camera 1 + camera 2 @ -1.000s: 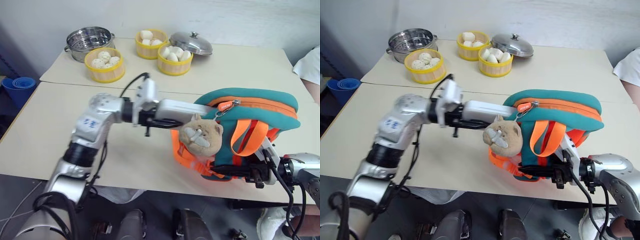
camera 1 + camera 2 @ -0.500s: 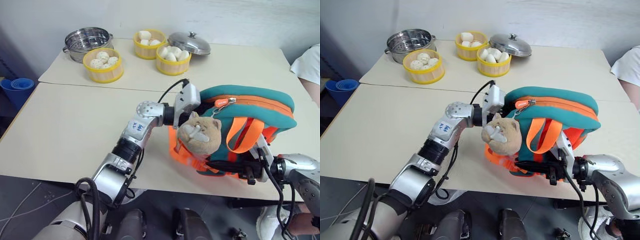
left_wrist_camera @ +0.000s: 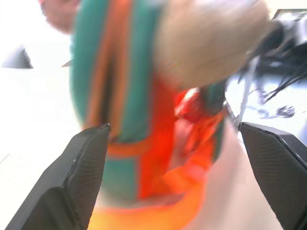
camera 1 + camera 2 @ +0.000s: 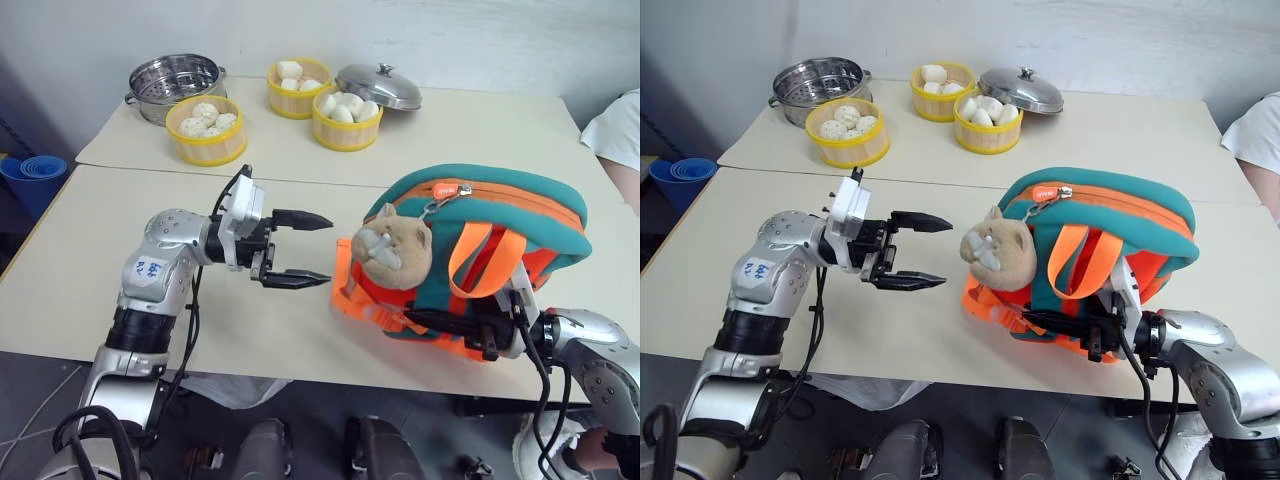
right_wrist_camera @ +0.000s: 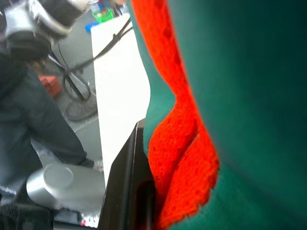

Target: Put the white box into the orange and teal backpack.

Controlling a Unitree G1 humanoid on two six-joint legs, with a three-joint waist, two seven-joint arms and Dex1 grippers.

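I have the orange and teal backpack (image 4: 480, 255) standing on the bench (image 4: 120, 250) near its front edge, towards my right side, its teal top uppermost and the beige plush animal head (image 4: 393, 252) on its front facing my left arm. The zip pull (image 4: 447, 192) hangs at the left end of the top seam, and the orange straps (image 4: 478, 262) loop down the side towards me.

My left gripper (image 4: 312, 247) hangs level above the bench just beside the plush head, apart from it, pointing at the backpack with its jaws released wide and nothing between them. In the left wrist view the two black fingers (image 3: 76, 177) frame the blurred backpack.

My right gripper (image 4: 470, 327) sits low at the bag's near side, jaws clenched on the orange webbing at the base of the backpack; the right wrist view shows a finger (image 5: 127, 191) pressed against orange fabric.

I cannot see the white box in any view.

At the far edge stand a steel steamer pot (image 4: 179, 83), three yellow baskets of buns (image 4: 207, 128) and a steel lid (image 4: 379, 86).
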